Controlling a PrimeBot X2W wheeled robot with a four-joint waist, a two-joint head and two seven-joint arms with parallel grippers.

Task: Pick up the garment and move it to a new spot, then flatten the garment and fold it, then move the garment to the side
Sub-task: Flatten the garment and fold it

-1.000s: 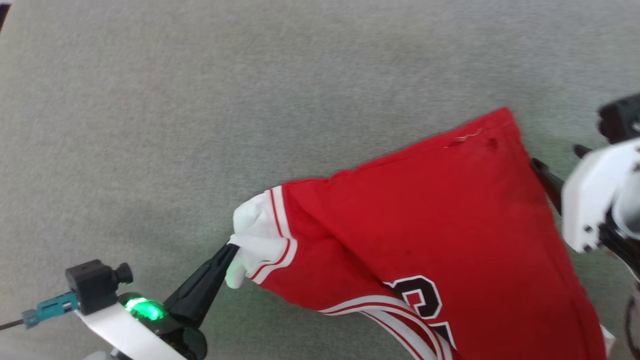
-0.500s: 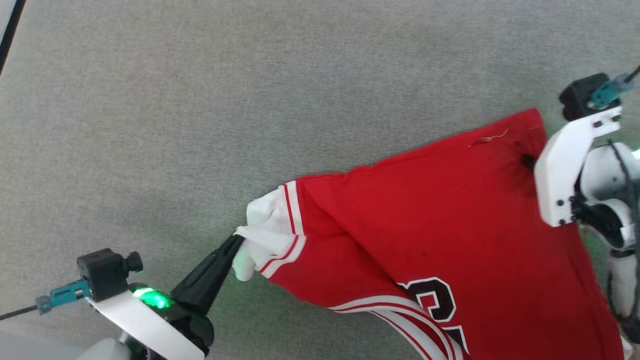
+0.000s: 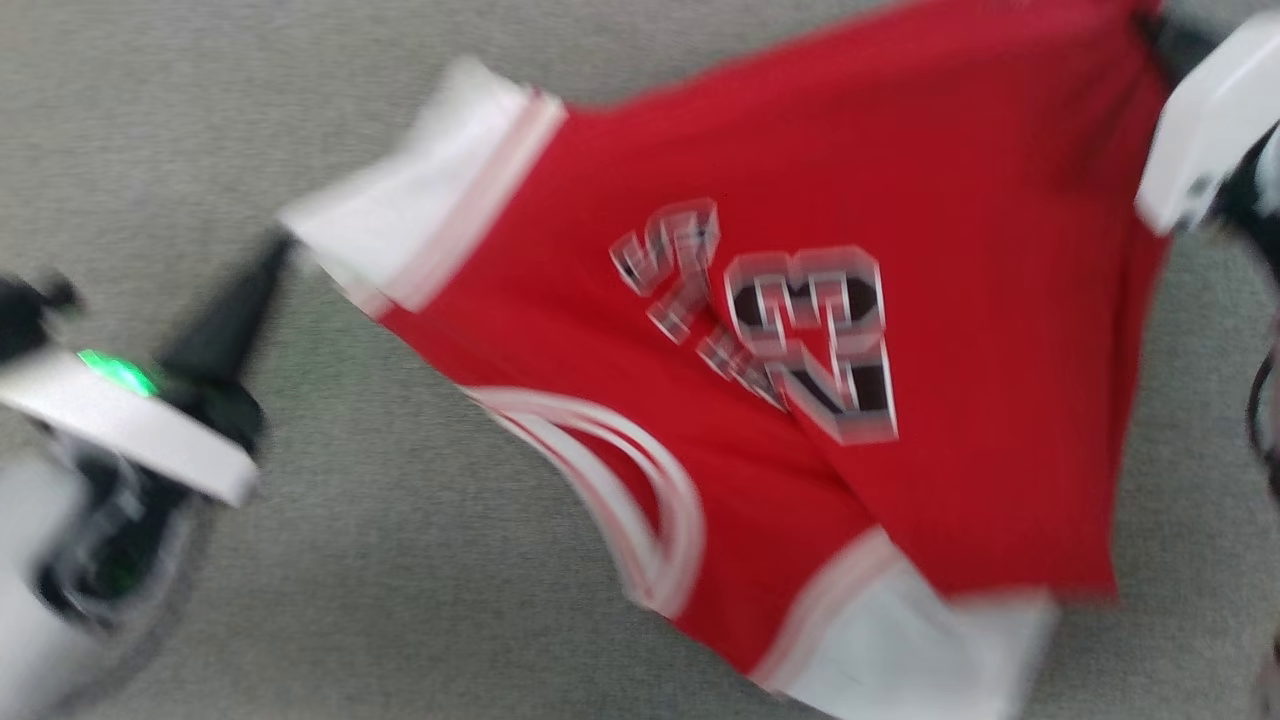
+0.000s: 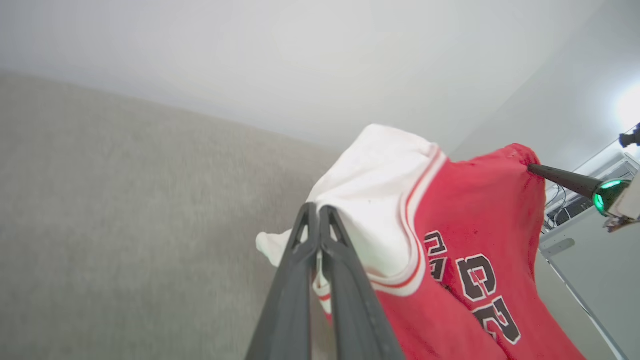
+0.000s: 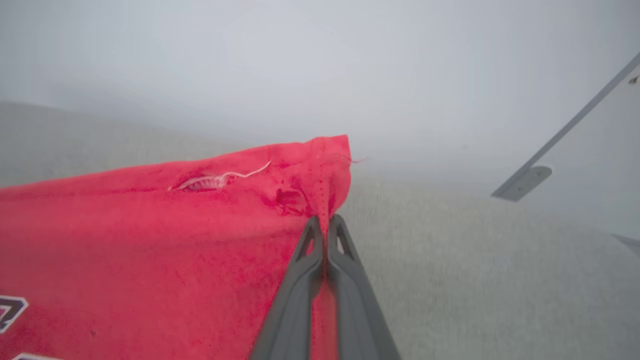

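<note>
The garment [image 3: 800, 250], red with white sleeve panels, striped trim and black lettering, hangs stretched between my two grippers above the grey surface; the head view is blurred. My left gripper [image 3: 282, 245] is shut on a white sleeve, and the left wrist view shows its fingers [image 4: 318, 212] pinching the white cloth of the garment [image 4: 475, 210]. My right gripper [image 3: 1150, 25] is shut on the red hem corner at the upper right. In the right wrist view the right gripper [image 5: 325, 222] pinches that corner of the garment [image 5: 150, 225], next to a loose white thread.
A grey carpet-like surface [image 3: 350, 600] lies under everything. A pale wall [image 4: 300, 60] rises behind it. A grey cabinet with cables [image 4: 580, 235] stands at the right of the left wrist view. A metal bar [image 5: 565, 135] crosses the right wrist view.
The head camera has moved and blurred. Both grippers have raised the garment off the surface and spread it wider, so the lettering and the lower white sleeve now show.
</note>
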